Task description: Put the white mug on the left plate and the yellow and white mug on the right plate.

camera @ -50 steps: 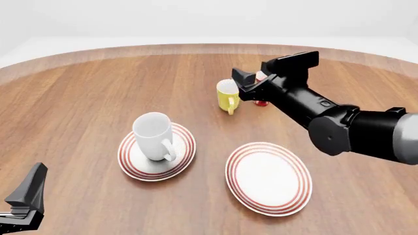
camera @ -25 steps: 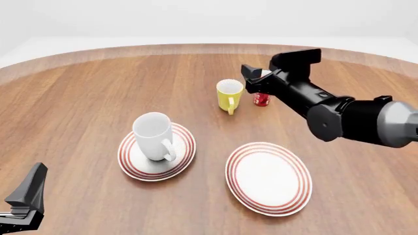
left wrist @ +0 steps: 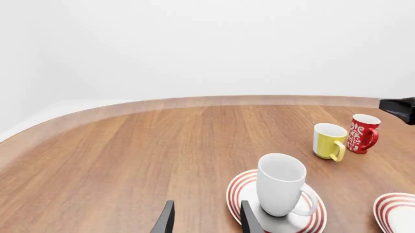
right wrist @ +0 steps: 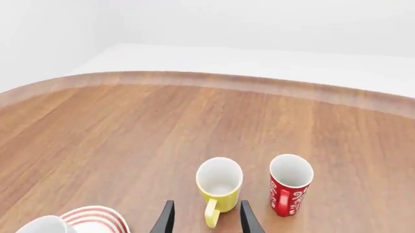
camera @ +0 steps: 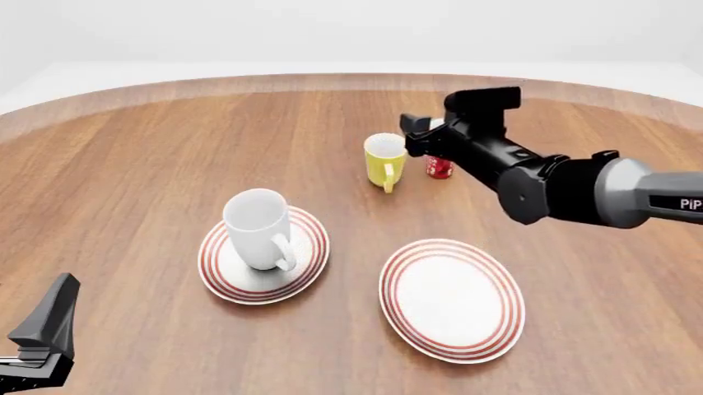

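1. One mug is already placed, seen from the left wrist: the white mug (left wrist: 281, 185) stands upright on the left plate (left wrist: 238, 192). The left claw (left wrist: 205, 219) hangs empty with fingers apart, short of that plate. Bare surface (left wrist: 129, 160) spreads wide to the rounded far edge.
2. In the front view, the right claw (camera: 423, 141) hovers above and just to the right of the yellow and white mug (camera: 384, 160), which stands on the surface well apart from the empty right plate (camera: 452, 299). The red cup (camera: 439, 167) stands just beside the mug, partly hidden by the arm. A descent drifting rightward could probably knock that cup over.
3. The right wrist view shows its fingers (right wrist: 166, 219) apart, straddling the mug's handle side. The gap between the two cups is narrow; closing on the handle rather than the wall may twist the mug. Open room lies on the mug's other side.
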Controlling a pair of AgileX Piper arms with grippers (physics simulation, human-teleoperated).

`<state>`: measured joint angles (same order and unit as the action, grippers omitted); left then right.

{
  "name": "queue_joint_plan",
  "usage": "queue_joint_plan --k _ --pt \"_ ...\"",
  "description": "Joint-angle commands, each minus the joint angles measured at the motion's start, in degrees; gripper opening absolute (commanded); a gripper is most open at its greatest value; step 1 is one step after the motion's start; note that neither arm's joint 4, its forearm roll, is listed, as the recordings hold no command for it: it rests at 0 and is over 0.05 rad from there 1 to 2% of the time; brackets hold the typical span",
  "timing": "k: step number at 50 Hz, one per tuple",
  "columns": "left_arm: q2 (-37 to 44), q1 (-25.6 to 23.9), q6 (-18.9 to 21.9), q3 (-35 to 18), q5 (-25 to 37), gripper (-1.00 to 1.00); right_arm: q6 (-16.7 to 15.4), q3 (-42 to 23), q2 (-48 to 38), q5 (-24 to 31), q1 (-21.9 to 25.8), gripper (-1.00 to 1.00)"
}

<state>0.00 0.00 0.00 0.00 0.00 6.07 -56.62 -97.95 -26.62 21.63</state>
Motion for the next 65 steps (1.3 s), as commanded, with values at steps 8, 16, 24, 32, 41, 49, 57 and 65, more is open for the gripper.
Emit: queue_joint_plan --k 8,16,24,32,41,49,57,65 --pt "0.00 0.00 0.00 0.00 0.00 1.00 2.24 -4.11 -5.47 1.69 -0.32 1.00" --pt "0.00 0.00 0.00 0.00 0.00 1.00 3.14 -5.80 -7.76 2.36 0.03 1.00" --pt "0.00 0.00 0.00 0.00 0.00 1.00 3.12 -6.93 -9.47 2.67 -0.23 1.00" --pt "0.00 0.00 0.00 0.00 0.00 1.00 3.54 -7.95 -10.90 2.97 -0.51 1.00" --pt "0.00 0.00 0.00 0.00 0.00 1.00 3.76 -9.35 -12.53 3.65 -0.41 1.00" --pt "0.00 0.00 0.00 0.00 0.00 1.00 3.99 -10.80 -13.96 4.50 -0.57 1.00" --pt "0.00 0.00 0.00 0.00 0.00 1.00 4.29 -11.86 -15.00 5.21 -0.25 1.00" --pt "0.00 0.00 0.00 0.00 0.00 1.00 4.11 -13.64 -16.57 6.69 -0.13 1.00"
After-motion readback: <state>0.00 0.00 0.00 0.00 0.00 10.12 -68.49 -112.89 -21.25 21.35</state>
